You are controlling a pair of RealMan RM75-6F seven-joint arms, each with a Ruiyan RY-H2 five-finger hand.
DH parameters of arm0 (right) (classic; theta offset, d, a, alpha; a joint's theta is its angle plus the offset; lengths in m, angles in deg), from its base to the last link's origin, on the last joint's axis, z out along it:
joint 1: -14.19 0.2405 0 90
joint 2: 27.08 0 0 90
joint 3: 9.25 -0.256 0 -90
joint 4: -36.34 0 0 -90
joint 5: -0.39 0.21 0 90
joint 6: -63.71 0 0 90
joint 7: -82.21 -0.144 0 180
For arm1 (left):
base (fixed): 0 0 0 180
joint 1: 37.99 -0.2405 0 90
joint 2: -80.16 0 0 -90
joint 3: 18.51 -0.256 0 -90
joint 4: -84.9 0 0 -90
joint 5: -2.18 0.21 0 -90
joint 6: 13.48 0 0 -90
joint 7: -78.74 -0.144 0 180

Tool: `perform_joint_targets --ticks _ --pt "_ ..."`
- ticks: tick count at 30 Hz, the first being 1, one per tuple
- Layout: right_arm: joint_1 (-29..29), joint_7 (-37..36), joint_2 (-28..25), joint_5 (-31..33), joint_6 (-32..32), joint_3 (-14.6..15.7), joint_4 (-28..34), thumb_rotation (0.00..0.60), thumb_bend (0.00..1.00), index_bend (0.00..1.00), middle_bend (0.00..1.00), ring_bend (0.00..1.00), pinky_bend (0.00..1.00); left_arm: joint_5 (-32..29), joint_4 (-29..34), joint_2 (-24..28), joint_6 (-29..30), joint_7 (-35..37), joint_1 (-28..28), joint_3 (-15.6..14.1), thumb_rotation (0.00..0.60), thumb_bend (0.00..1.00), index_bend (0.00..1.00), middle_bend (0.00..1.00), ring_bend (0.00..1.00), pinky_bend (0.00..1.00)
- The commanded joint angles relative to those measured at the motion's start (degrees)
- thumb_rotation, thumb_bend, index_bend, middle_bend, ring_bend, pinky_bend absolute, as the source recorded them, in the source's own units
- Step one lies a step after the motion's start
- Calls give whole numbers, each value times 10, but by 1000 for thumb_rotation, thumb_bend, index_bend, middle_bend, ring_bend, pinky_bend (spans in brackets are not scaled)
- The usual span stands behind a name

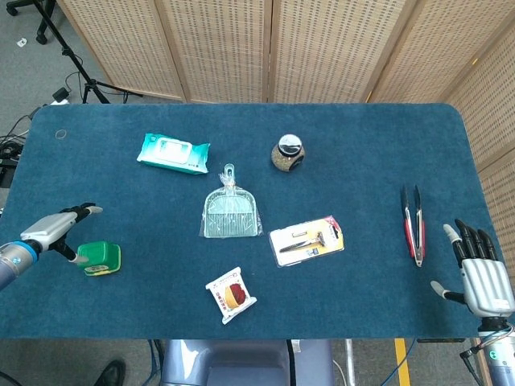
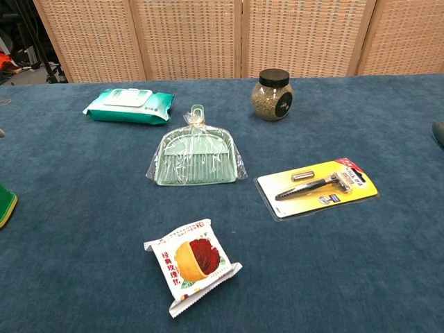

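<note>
My head view looks steeply down on the whole bench (image 1: 386,145), screens at twelve o'clock. My chest view sits low and close, facing twelve. Both share the dustpan (image 1: 230,212) (image 2: 196,155) and jar (image 1: 287,153) (image 2: 272,94).

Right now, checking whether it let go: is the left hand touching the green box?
Cannot tell. In the head view the left hand has its fingers spread, with one fingertip at the edge of the green box; no clear gap or contact shows.
</note>
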Motion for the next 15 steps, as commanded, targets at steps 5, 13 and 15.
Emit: perform_joint_targets --ticks 5,13,15 --pt "0 3 2 -4 -2 1 0 600 0 13 0 0 0 -5 40 38 135 -20 -80 16 600 234 0 0 0 0" --pt "0 11 11 -24 -19 3 -12 600 0 13 0 0 0 -43 19 -76 407 -195 -232 53 600 167 0 0 0 0" --pt "-2 15 14 -25 -26 0 -19 600 0 13 0 0 0 -53 11 -102 435 -252 -250 59 600 170 0 0 0 0"
